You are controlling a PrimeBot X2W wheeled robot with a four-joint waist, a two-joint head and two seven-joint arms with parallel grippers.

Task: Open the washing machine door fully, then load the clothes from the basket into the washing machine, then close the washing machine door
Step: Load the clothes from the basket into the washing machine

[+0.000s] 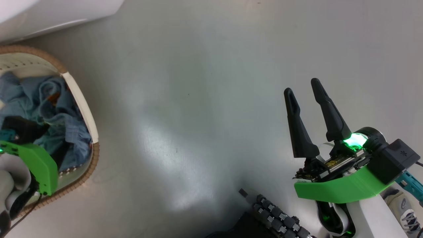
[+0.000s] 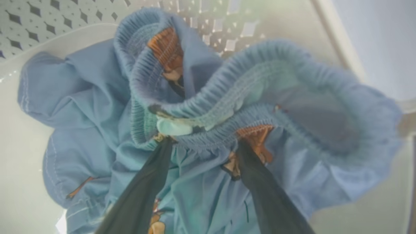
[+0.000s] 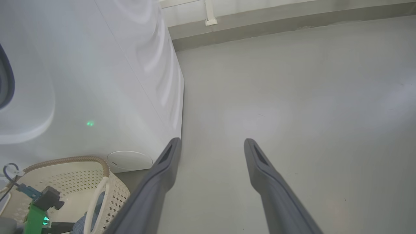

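The basket (image 1: 81, 102), cream with a brown woven rim, sits on the floor at the left and holds crumpled light blue clothes (image 1: 49, 109) with orange patches. My left gripper (image 2: 204, 144) is down inside it, open, its two fingertips pressed into the clothes (image 2: 97, 91) on either side of a gathered elastic waistband. In the head view its green wrist mount (image 1: 36, 162) hangs over the basket's near end. My right gripper (image 1: 301, 86) is open and holds nothing, hovering above bare floor at the right. The white washing machine (image 3: 97, 81) stands behind the basket (image 3: 113, 191); a dark curved edge at its front is too cropped to read.
A corner of the washing machine (image 1: 49, 16) shows at the top left of the head view. My base's roller wheels (image 1: 274, 215) and a person's shoe (image 1: 403, 211) are at the bottom right. Grey floor (image 1: 205, 99) stretches between basket and right arm.
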